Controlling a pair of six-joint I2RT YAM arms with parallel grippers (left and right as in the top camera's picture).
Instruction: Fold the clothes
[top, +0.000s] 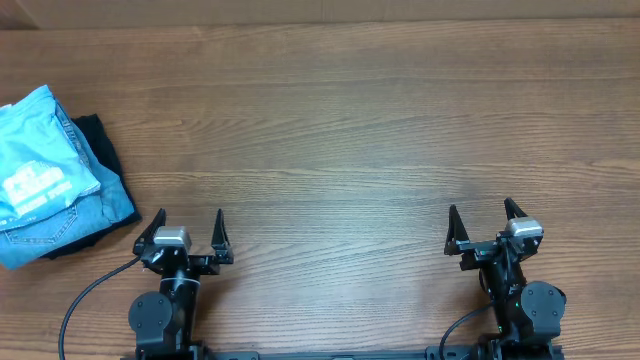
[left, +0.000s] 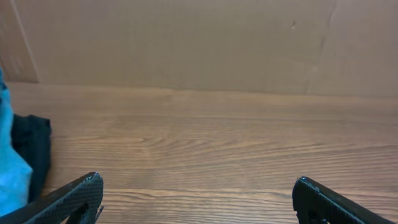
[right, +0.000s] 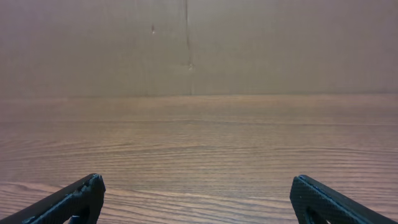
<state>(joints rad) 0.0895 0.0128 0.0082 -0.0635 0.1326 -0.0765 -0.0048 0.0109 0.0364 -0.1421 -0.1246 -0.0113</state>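
The light sky-blue T-shirt (top: 40, 150) lies folded at the far left of the wooden worktop (top: 350, 120), on top of a small stack of clothes. The left edge of the overhead view cuts it off. It sits askew to the worktop's edges, with one corner pointing toward the far side and slightly right. Its white lettering faces up, and the line of print rises a little toward the right. With part of the shirt out of frame, its long axis cannot be settled. The visible part runs more from far to near than across.

Under the shirt are faded blue denim jeans (top: 70, 220), which stick out on the near side and to the right. A black garment (top: 100, 145) lies beneath both. It shows past the shirt's right edge and as a dark rim under the jeans. In the left wrist view a strip of light blue cloth and the black garment appear at the left border, resting on the wood.

The left pincer (top: 190, 215) is at the near edge of the worktop, just right of the stack and not touching it. Its two fingers are spread wide with nothing between them. The right pincer (top: 480, 208) is at the near edge on the other side, well apart from the clothes. Its fingers are also spread and hold nothing, with only bare wood grain between them.
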